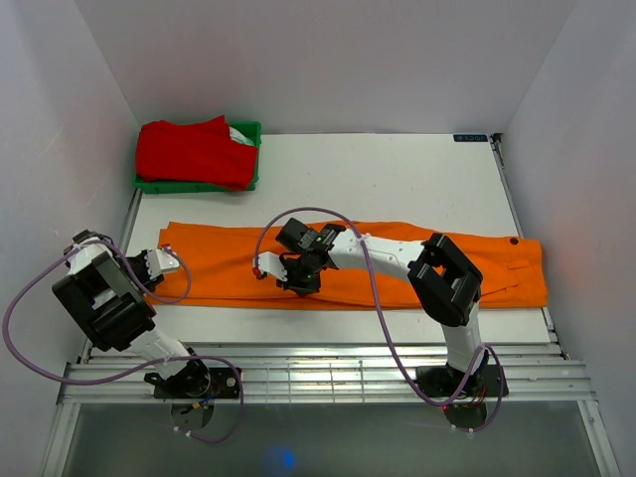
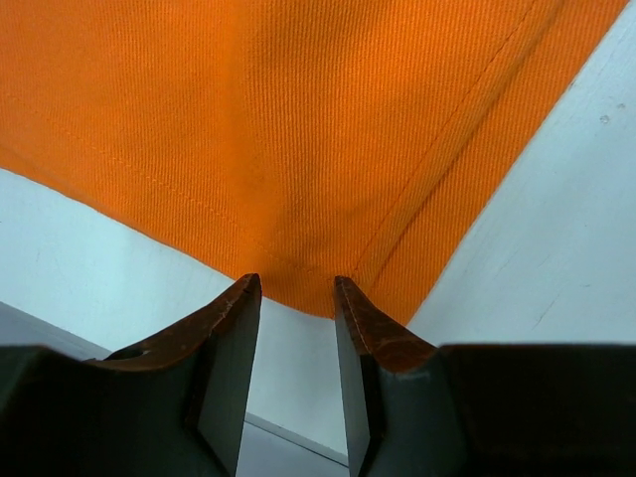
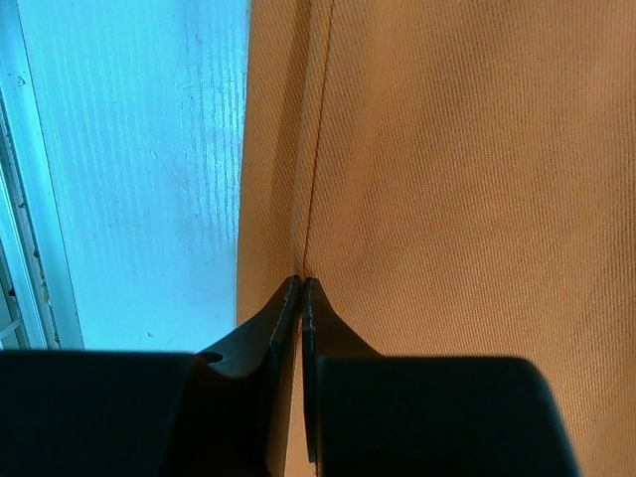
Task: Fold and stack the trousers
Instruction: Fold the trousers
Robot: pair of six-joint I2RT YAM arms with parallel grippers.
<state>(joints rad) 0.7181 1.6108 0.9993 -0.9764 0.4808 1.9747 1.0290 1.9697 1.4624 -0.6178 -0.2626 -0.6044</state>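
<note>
Orange cloth: the trousers lie flat across the table, cuffs at 9 o'clock, waistband at 3 o'clock.
Left gripper: jaws half apart at the cuff corner, with cloth at the tips and nothing clamped.
Right gripper: closed, tips on the seam by the 6 o'clock edge, mid-leg; cannot tell if cloth is nipped.
Handling: light and limp, likely to sag and wrinkle when lifted.
Hold: probably the cuff hem and the doubled seam, where the layers are thickest.

top: right arm covers trousers mid-section | bin mostly under red garment | wrist views: trousers cut off by frame | right gripper: cloth pinched or not, can't tell
</note>
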